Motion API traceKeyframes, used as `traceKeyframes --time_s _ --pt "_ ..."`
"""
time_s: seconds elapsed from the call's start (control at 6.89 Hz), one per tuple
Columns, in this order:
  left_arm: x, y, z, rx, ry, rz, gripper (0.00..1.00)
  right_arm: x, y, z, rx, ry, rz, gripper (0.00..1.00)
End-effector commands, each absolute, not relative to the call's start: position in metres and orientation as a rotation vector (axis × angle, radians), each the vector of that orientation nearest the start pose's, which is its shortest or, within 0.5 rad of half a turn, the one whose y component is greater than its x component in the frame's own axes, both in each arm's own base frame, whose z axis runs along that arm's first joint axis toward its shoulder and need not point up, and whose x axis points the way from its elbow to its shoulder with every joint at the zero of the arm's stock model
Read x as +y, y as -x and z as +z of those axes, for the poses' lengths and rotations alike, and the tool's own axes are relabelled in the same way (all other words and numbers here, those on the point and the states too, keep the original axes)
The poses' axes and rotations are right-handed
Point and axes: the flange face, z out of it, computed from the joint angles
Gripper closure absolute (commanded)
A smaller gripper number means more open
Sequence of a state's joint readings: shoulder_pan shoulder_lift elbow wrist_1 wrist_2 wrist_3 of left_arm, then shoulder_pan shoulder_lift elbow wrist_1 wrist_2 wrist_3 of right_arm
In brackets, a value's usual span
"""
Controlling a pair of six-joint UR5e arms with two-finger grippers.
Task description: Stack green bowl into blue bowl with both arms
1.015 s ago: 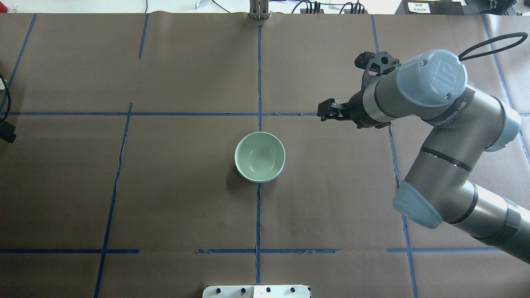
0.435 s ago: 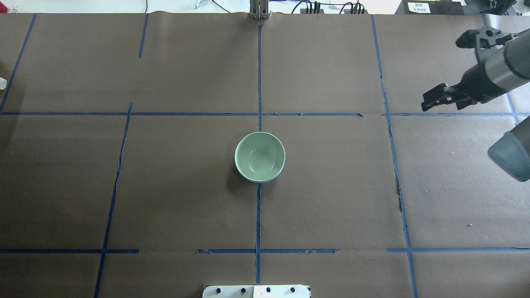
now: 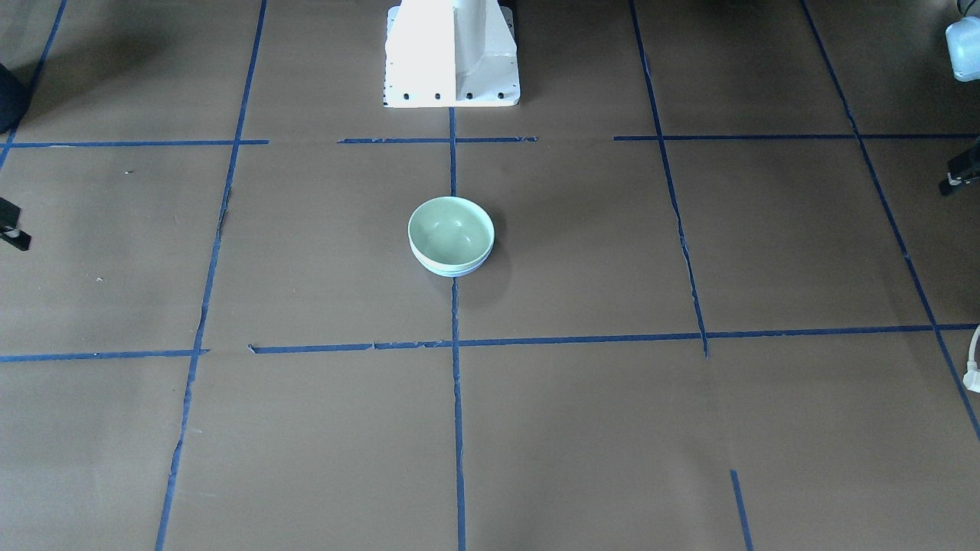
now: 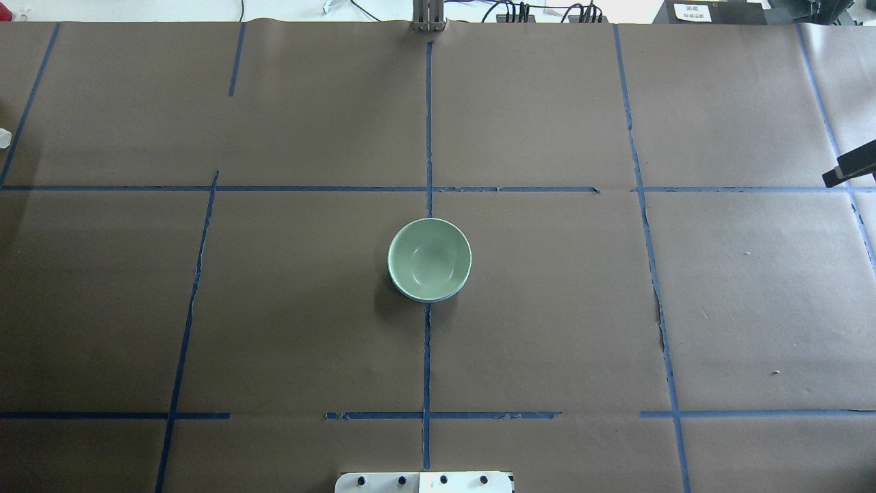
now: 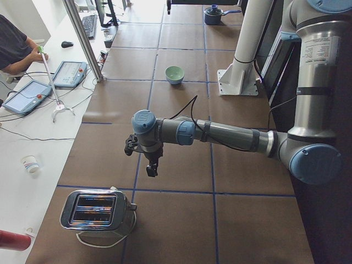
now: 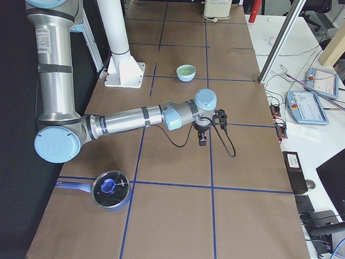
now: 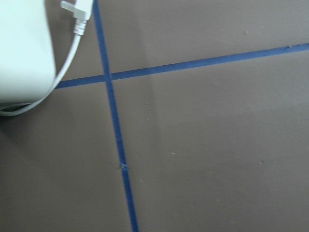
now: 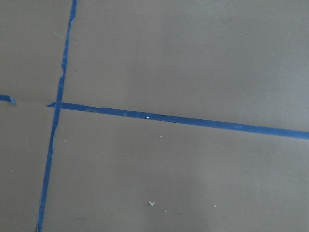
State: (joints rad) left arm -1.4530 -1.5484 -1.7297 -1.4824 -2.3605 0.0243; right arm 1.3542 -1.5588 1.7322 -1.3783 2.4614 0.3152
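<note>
The green bowl (image 4: 430, 259) sits nested inside the blue bowl (image 3: 450, 271) at the middle of the table; only the blue bowl's rim shows beneath it. The stack also shows in the exterior left view (image 5: 175, 74) and the exterior right view (image 6: 186, 72). My right gripper (image 4: 848, 171) is far to the right, only its tip in the overhead view, and it points down over bare paper (image 6: 202, 139). My left gripper (image 5: 151, 165) hangs far to the left, near a toaster. Both hold nothing. I cannot tell whether either is open or shut.
A silver toaster (image 5: 96, 212) with a white cord (image 7: 72, 43) stands at the table's left end. A blue pot with a glass lid (image 6: 110, 189) stands at the right end. The white pedestal base (image 3: 452, 53) is on my side of the bowls. Blue tape lines cross the brown paper.
My right arm has drawn back to the right, from beside the bowls to the table's right edge. The stacked bowls have not moved.
</note>
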Motion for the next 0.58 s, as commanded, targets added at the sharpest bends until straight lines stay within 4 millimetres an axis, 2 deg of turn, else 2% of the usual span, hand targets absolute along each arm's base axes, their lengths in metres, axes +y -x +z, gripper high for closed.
traceKeyframes --time_s 0.0,0.15,0.29,0.44 --pt "-0.483 0.022 0.629 0.791 0.033 0.106 0.0 -0.513 0.035 0.565 -0.938 -0.089 -0.047 0.0" --pt "-0.482 0.034 0.632 0.792 0.021 0.103 0.0 -0.514 0.016 0.59 -0.868 -0.085 0.005 0.0" --pt "-0.477 0.05 0.646 0.792 0.01 0.129 0.0 -0.507 0.005 0.599 -0.861 -0.084 0.013 0.0" --pt "-0.476 0.055 0.652 0.793 0.012 0.124 0.0 -0.496 -0.012 0.625 -0.87 -0.081 -0.02 0.0"
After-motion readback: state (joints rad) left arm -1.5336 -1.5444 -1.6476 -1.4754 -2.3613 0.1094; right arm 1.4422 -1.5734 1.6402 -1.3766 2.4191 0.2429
